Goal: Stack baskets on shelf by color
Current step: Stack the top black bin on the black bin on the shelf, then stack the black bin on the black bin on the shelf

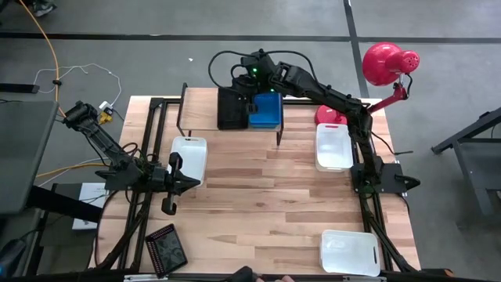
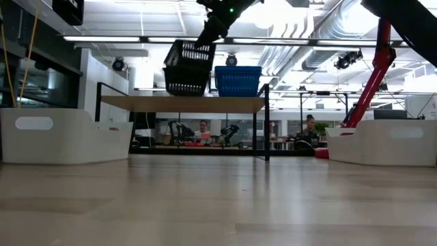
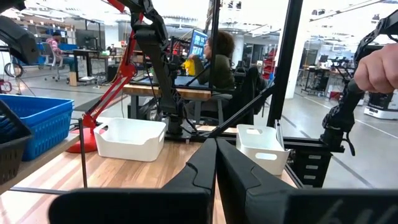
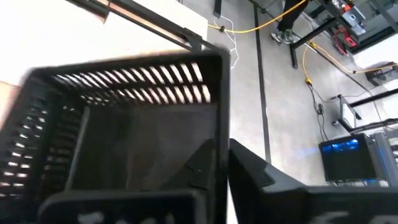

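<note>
A black mesh basket (image 2: 186, 68) hangs tilted over the middle of the shelf (image 2: 181, 104), beside a blue basket (image 2: 237, 80) that stands on the shelf top. My right gripper (image 1: 254, 90) reaches over the shelf's far edge and is shut on the black basket (image 4: 124, 137). My left gripper (image 1: 176, 186) waits shut above the table's left side, next to a white basket (image 1: 188, 157). In the left wrist view its fingers (image 3: 216, 168) lie together. My right gripper holds the black basket by the top rim of its side wall (image 4: 222, 106), the side nearest the blue basket. One finger (image 4: 202, 165) is inside the basket and the other (image 4: 261, 180) outside. It comes from above. The basket tilts just above another black basket on the shelf; whether a corner touches, I cannot tell.
White baskets sit at the table's right (image 1: 333, 147) and near right corner (image 1: 350, 252); another black basket (image 1: 166, 249) lies at the near left corner. A red lamp (image 1: 387, 63) with its base (image 1: 329, 116) stands right of the shelf. People show beyond the table (image 3: 221, 62).
</note>
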You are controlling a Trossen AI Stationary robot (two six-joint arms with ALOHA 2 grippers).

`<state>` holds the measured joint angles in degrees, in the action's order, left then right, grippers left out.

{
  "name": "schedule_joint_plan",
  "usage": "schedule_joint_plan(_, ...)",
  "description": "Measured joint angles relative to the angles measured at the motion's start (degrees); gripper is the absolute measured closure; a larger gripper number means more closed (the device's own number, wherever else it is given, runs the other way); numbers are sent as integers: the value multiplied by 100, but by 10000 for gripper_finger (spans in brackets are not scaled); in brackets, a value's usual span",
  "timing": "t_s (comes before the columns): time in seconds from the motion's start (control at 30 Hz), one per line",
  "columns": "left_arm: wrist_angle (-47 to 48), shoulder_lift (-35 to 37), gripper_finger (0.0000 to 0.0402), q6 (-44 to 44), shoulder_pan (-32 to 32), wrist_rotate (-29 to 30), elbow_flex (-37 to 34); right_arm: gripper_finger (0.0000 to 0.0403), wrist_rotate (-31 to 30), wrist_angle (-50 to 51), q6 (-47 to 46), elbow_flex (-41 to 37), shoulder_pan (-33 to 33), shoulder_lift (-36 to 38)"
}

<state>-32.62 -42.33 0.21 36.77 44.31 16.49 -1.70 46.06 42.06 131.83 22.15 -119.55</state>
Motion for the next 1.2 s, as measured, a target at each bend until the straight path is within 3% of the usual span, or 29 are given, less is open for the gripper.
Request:
schedule_joint_plan(0.3,0,0,401,0,0,0,0,295,-201,-24,-211,0,-2,0)
schedule_joint_plan(0.5,26,0,401,0,0,0,0,265,-332,38,-264,7,-25,2)
schedule_joint_plan(0.67,85,0,401,0,0,-2,0,263,-725,1163,-360,248,-130,144)
schedule_joint_plan(0.8,154,0,401,0,0,0,-2,263,-392,2163,-885,115,-221,548)
schedule_joint_plan(0.93,155,0,401,0,0,-2,-2,263,474,3440,-1689,109,-244,772)
schedule_joint_plan(1.07,155,0,401,0,0,0,-4,263,542,4072,-2215,-712,-403,1092)
schedule_joint_plan(1.2,154,0,401,0,0,33,-4,263,493,3231,-2536,-2901,-648,2189)
